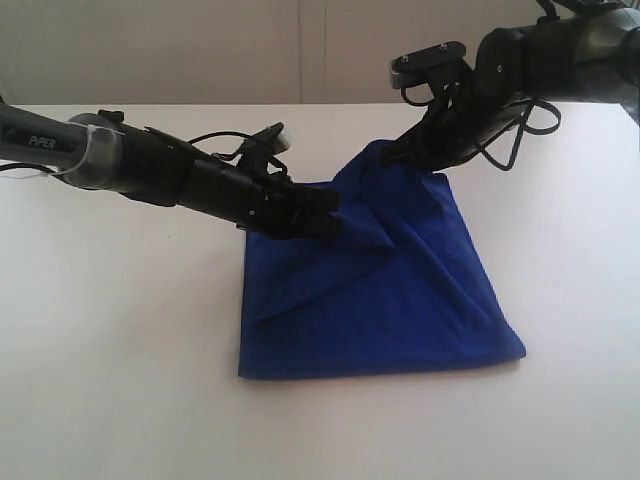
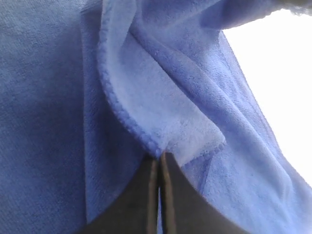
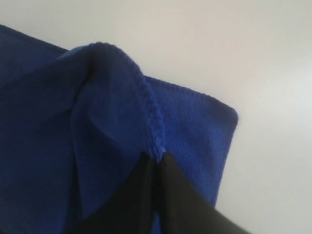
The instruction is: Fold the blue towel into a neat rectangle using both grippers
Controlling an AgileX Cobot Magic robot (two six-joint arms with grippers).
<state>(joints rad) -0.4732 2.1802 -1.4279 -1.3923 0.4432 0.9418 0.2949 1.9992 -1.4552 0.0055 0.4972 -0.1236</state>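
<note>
In the middle of the frame, the left gripper (image 1: pixel 328 215) pinches a fold of the towel (image 1: pixel 400 300). Upper right, the right gripper (image 1: pixel 397 155) pinches its edge above the table (image 1: pixel 120 380).

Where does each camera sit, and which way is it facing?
Exterior: off the arms, raised, facing the towel on the table; left arm and right arm show.
Left wrist: on the left arm, looking along its shut jaws into lifted towel folds; only jaw tips show.
Right wrist: on the right arm, looking along its shut jaws at a pinched towel hem and table; only jaw tips show.
Shared: every view shows the towel.
</note>
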